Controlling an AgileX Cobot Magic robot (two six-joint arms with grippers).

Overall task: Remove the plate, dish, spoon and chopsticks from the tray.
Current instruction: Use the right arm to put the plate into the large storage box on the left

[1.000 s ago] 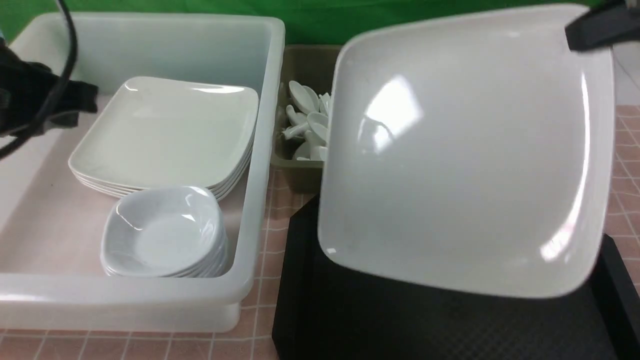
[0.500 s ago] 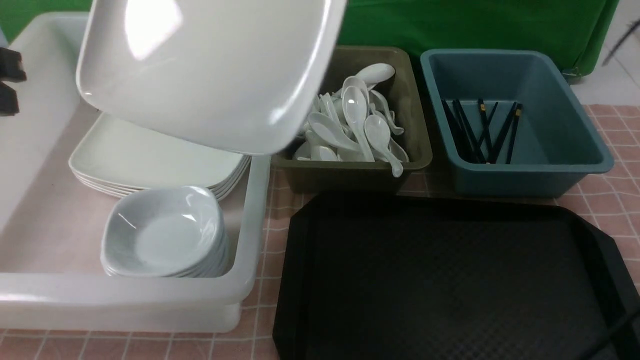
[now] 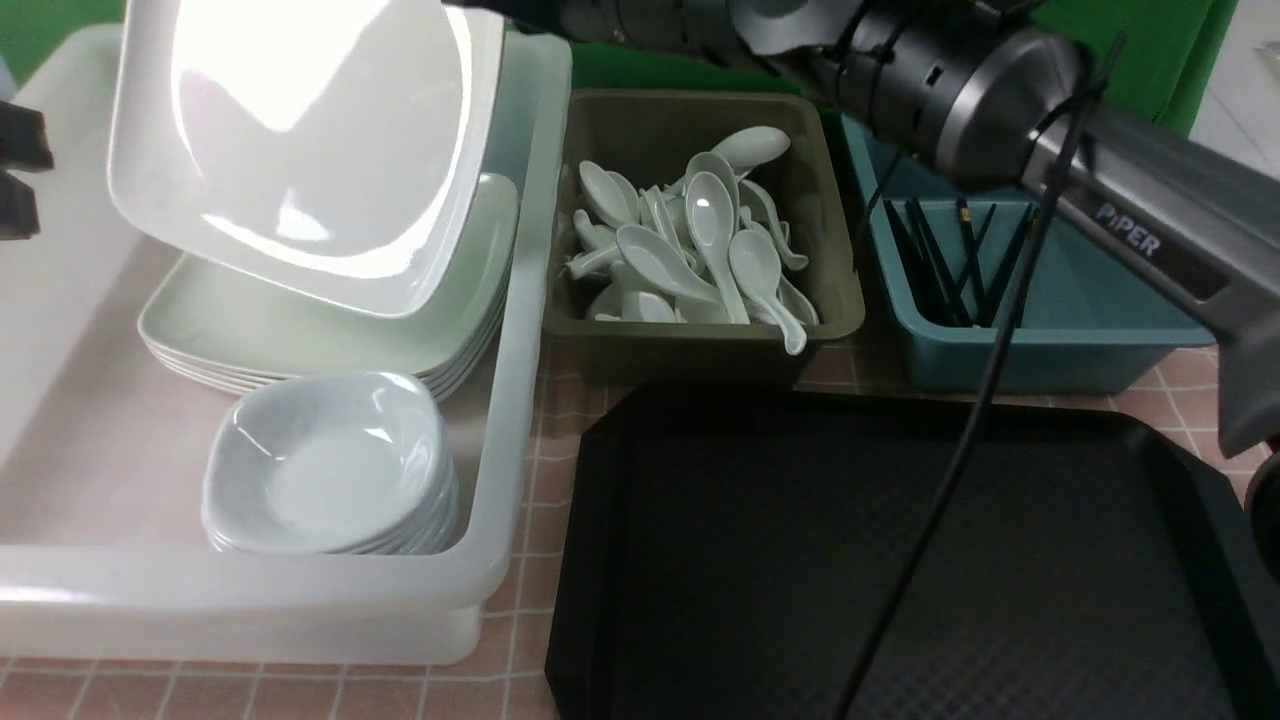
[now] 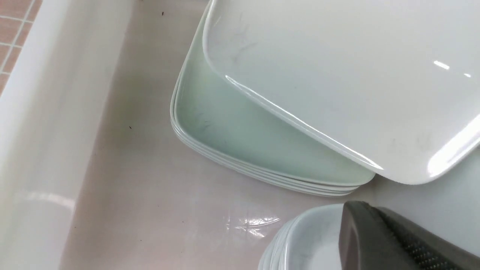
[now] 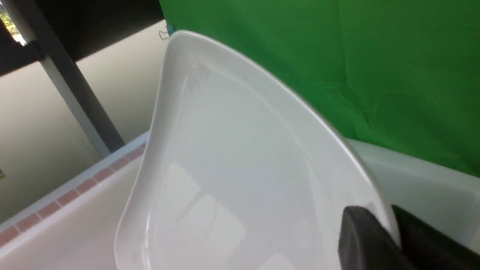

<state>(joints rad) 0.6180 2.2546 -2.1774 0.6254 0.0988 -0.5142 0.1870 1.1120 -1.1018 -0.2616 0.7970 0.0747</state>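
Observation:
My right gripper (image 5: 392,232) is shut on the rim of the large white square plate (image 5: 232,168). It holds the plate (image 3: 300,150) tilted just above a stack of like plates (image 3: 300,340) in the white tub (image 3: 520,350). The right arm (image 3: 940,80) reaches across the top of the front view; its jaws are hidden there. My left gripper (image 3: 15,170) is closed and empty at the tub's far left. One of its fingers (image 4: 375,240) shows over a stack of small dishes (image 3: 330,470). The black tray (image 3: 900,560) is bare.
An olive tub (image 3: 700,340) holds several white spoons (image 3: 700,240). A blue tub (image 3: 1050,350) holds black chopsticks (image 3: 960,260). Both stand behind the tray. The right arm's cable (image 3: 960,440) hangs over the tray. Pink checked cloth covers the table.
The plate has travelled left from above the tray to above the plate stack in the white tub and tilted more upright. The right arm now spans the top. The left gripper moved a little to the left.

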